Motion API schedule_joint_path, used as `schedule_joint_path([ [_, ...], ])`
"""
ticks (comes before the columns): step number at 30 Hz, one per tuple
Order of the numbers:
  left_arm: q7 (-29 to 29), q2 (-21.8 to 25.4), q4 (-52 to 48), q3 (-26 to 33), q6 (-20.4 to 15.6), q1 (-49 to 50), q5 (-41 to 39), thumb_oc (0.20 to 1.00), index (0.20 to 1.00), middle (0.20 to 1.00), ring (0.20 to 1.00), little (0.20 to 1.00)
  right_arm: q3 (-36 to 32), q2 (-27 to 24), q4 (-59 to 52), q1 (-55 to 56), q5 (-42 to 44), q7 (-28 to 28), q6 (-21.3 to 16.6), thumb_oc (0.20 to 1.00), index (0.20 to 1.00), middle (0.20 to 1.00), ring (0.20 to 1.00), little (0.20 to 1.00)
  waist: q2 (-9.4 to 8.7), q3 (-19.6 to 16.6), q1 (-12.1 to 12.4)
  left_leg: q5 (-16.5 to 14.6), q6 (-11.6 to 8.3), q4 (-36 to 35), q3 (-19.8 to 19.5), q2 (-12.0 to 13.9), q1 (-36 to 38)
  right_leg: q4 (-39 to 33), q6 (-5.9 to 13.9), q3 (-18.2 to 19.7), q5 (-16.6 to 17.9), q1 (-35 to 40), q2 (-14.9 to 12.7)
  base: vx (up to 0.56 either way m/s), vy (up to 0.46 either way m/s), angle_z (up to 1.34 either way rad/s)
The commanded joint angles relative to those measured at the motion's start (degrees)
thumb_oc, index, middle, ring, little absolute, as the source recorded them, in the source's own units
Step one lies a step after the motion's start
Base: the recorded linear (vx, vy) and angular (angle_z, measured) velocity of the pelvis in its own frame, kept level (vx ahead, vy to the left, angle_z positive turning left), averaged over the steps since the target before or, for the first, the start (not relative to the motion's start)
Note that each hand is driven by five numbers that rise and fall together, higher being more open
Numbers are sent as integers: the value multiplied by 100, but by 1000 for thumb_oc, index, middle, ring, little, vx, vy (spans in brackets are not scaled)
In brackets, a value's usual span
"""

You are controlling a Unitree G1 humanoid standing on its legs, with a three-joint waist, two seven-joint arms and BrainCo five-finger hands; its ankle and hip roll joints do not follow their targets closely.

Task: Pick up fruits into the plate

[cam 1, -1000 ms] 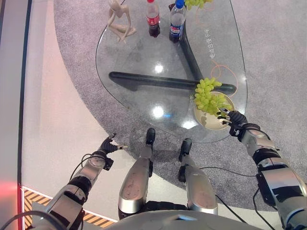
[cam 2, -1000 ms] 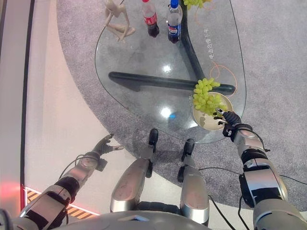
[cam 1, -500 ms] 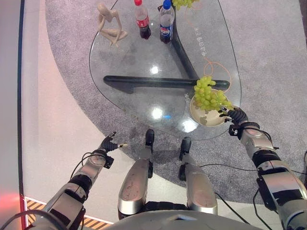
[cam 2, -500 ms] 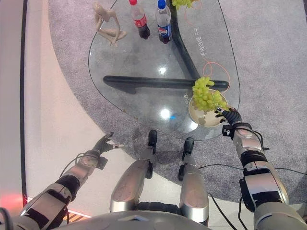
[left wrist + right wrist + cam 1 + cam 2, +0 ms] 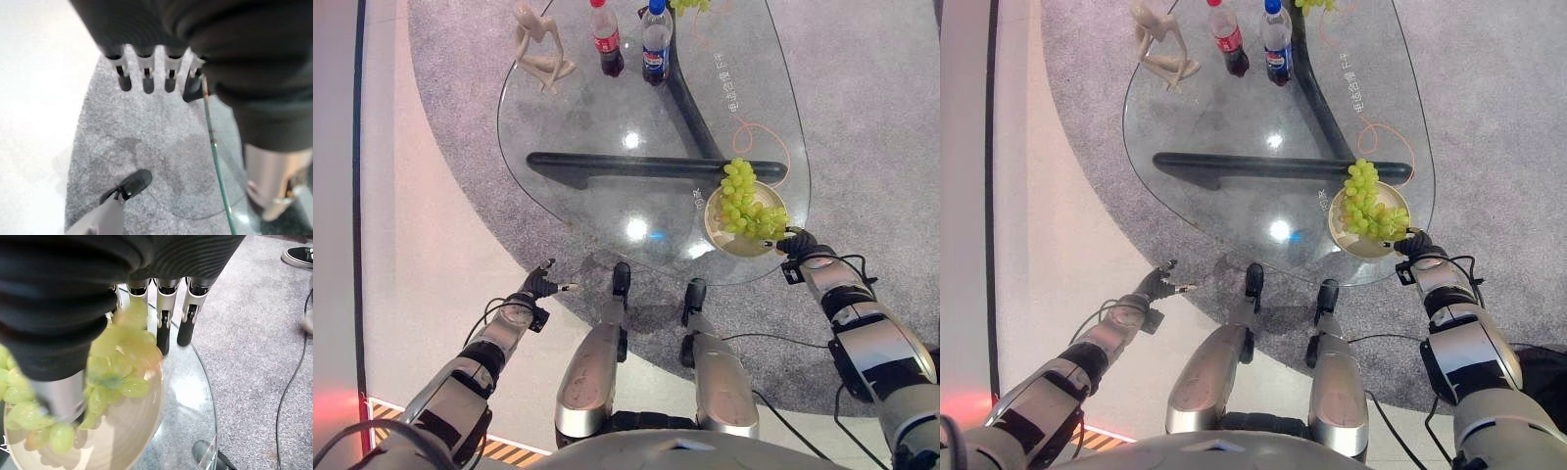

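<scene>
Where the grapes point(image 5: 748, 209) fill the plate point(image 5: 721, 232) (cream), right hand point(image 5: 797, 245) hovers.

No print could be read: white lettering point(image 5: 728, 70) on the glass tabletop point(image 5: 587, 117) and the two bottles' labels point(image 5: 654, 56) were too small.

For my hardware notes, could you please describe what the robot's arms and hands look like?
Both arms are silver-grey shells with black joint bands. The left hand and right hand have dark ribbed covers over the back and wrist. Their silver fingers end in dark tips.
</scene>
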Motion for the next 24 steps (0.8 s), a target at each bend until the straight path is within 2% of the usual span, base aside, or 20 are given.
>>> schedule_joint_path([
  [1,28,-119,252,-44,25,-131,-119,1000,1000,1000,1000,1000,270,-179,0,26,-133,-253,-34,1000,1000,1000,1000,1000,-59,-157,38,-1178,197,717,136,-156,-29,816,68,70,-381,-566,-159,0,0,0],
  [12,76,-188,151,67,92,70,-49,1000,1000,1000,1000,1000,187,5,-609,641,-52,-785,-189,1000,1000,1000,1000,1000,-235,-341,-27,-1270,209,634,223,-128,216,675,84,135,-385,-319,-112,7,3,2],
  [17,-8,-261,234,263,92,330,100,1000,1000,1000,1000,1000,-91,163,-916,1316,14,-1255,-332,1000,1000,1000,1000,1000,-420,-638,-80,-1368,220,561,354,-87,515,458,132,235,-350,15,-89,57,9,1],
  [21,-166,-349,325,414,27,583,76,1000,1000,1000,1000,1000,-299,352,-1083,1872,204,-1156,-608,1000,1000,1000,1000,1000,-533,-898,-112,-1409,221,508,410,-63,714,333,172,321,-316,225,-85,76,14,-3],
  [24,-517,-462,390,576,46,823,-308,1000,1000,1000,1000,1000,-401,606,-1162,2377,549,-892,-904,1000,1000,1000,1000,1000,-612,-1133,-137,-1449,234,479,442,-52,879,280,186,390,-328,392,-83,123,5,-7],
])
